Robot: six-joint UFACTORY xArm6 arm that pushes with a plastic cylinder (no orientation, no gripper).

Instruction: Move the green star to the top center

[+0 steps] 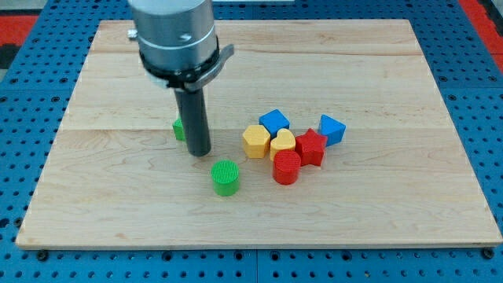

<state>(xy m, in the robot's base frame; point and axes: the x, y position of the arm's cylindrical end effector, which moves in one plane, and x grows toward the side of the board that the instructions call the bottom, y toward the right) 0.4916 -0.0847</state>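
Green star (178,128) mostly hidden behind rod; shape unconfirmed, only a green edge shows. My tip (200,152) touches it. No tool jaws, no legible markings

Star (179,128) behind rod, left; cylinder (225,177) right below my tip (200,152); cluster right.

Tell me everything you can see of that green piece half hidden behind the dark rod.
Only a small bright green sliver of the green star shows, poking out on the view's left of the rod; its star shape cannot be made out here. It looks like matte plastic and sits flat on the wooden board, left of centre. My tip stands right beside it, seemingly touching or nearly so. The green cylinder is near it.
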